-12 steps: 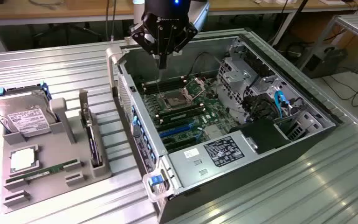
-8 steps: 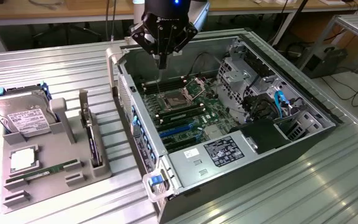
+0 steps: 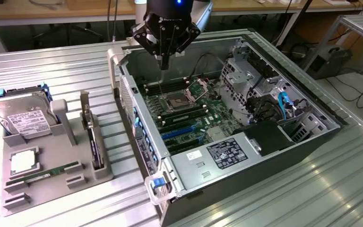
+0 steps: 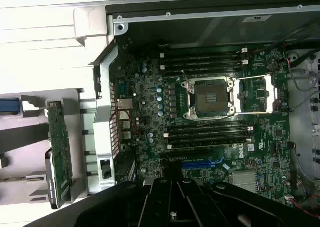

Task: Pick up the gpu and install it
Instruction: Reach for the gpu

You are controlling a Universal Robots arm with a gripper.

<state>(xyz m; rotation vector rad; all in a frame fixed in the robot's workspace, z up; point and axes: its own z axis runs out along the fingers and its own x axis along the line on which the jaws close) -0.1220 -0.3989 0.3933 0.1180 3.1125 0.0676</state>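
— Hanging where, exactly, the gripper (image 3: 164,64)?
— Over the open computer case (image 3: 282,184), above the end of the motherboard (image 3: 194,118) that has the memory slots and the processor socket (image 3: 177,100). Its fingers are pressed together with nothing between them.
— And the gpu (image 3: 92,137)?
— Not picked up. It stands on its long edge in a slot of the grey tray (image 3: 74,182), along the tray's edge nearest the case. The wrist view shows its green board side.
— So the two are apart?
— Well apart.
— Anything else on that tray?
— A hard drive (image 3: 21,118) propped upright at one corner, and a RAM stick (image 3: 46,171) lying flat toward the opposite edge.
— What carries it all?
— A ribbed metal tabletop (image 3: 49,66). Tray and case sit side by side on it, the tray toward the edge on the exterior view's left.
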